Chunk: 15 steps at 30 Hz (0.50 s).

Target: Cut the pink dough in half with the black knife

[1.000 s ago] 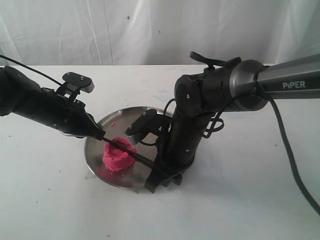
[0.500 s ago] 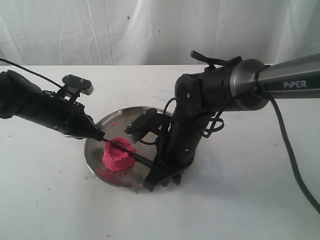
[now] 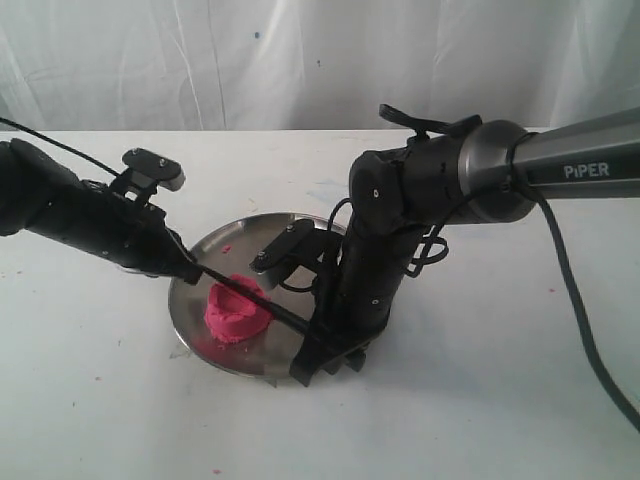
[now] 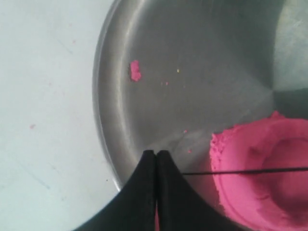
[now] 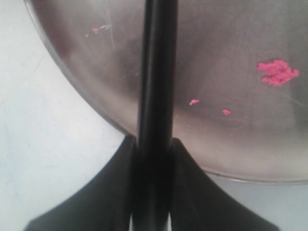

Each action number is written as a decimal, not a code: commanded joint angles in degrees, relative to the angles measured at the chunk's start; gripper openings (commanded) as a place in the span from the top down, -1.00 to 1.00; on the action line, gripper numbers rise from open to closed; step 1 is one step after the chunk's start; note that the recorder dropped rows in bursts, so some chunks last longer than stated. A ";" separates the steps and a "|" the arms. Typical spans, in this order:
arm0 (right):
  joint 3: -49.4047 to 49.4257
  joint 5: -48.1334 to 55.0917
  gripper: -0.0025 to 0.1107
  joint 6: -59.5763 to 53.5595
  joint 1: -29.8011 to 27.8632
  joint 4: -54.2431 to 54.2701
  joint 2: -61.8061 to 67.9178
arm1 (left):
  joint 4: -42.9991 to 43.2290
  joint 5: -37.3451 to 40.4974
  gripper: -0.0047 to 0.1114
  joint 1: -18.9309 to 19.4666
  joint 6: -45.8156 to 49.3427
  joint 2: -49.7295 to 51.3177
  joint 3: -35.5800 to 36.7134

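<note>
we see the pink dough (image 3: 237, 312) sitting on the steel plate (image 3: 215, 246), with the black knife (image 3: 270, 314) lying across its top. the right gripper (image 3: 322, 362) clamps the handle at the plate's near rim; the left gripper (image 3: 192, 269) pinches the blade tip beside the dough. the plate rests on a white table (image 3: 100, 400) before a white curtain (image 3: 200, 60).

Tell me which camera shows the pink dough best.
The exterior view: the whole pink dough sits on the steel plate with the black knife laid across its top. The left wrist view shows only part of it, cropped at the frame edge. The right wrist view shows just crumbs, no lump.
</note>
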 commanded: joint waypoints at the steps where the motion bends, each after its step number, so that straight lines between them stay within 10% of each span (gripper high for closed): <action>1: 0.13 -1.24 0.96 -0.67 -0.04 0.46 -0.09 | -2.04 3.22 0.92 -0.45 -0.87 -4.76 0.44; 15: 0.13 -1.24 0.96 -0.67 -0.04 0.46 -0.09 | -0.24 1.91 0.92 -0.45 2.99 -5.49 0.44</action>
